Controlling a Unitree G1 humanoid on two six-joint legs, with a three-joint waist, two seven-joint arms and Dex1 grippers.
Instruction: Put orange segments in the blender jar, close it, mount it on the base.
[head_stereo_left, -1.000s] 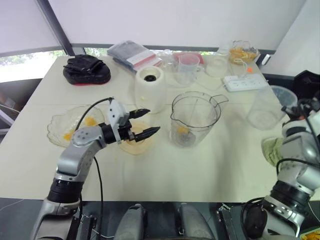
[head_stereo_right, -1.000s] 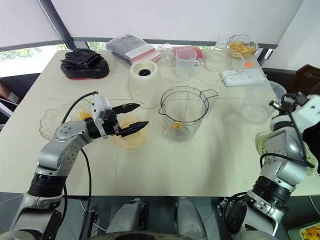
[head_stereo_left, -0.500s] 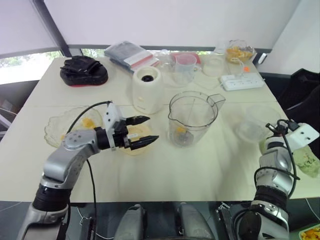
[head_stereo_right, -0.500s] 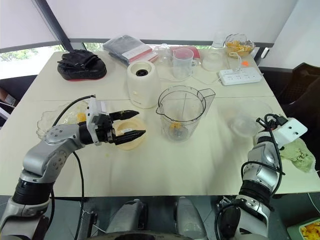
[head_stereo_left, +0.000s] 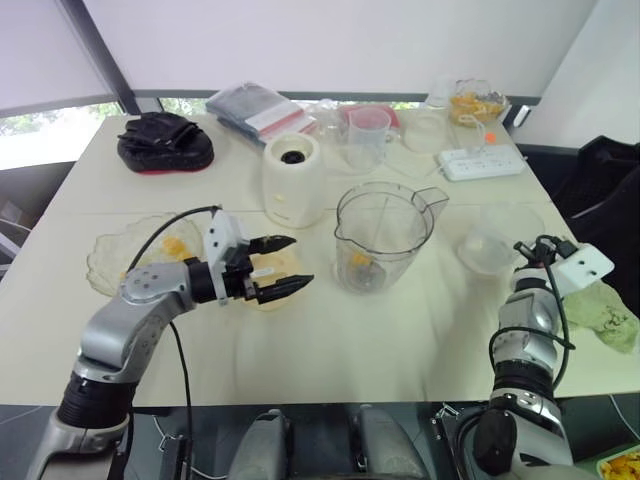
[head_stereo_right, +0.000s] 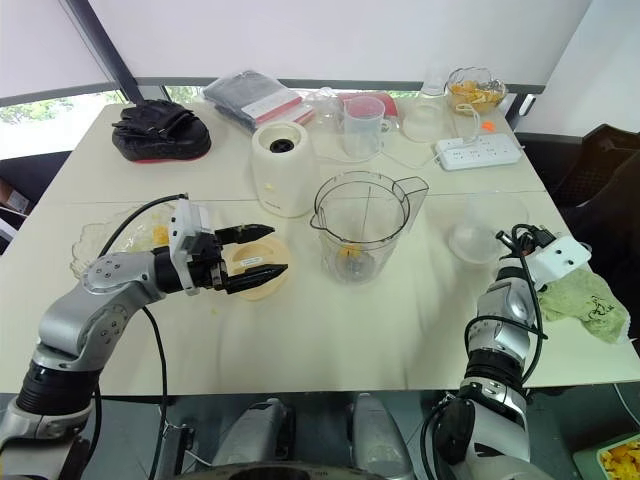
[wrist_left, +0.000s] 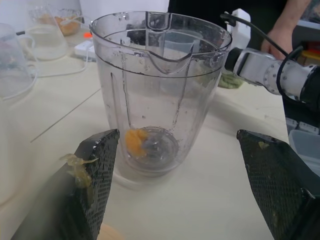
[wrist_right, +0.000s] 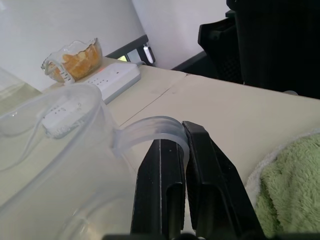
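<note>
My left gripper (head_stereo_left: 283, 265) spread wide, empty; blender jar (head_stereo_left: 383, 237) stands just beyond its tips. My right gripper (wrist_right: 186, 150) clamped on frosted plastic container's handle (wrist_right: 150, 131).

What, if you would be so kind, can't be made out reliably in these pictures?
- Right wrist view: the black right gripper fingers look shut at the frosted plastic container's loop handle; the container body runs off the edge.
- Left wrist view: the orange pulp inside the clear plastic blender jar is blurred by the wall, so no segment count.
- Left wrist view: a person's hand is cut off by the edge.
</note>
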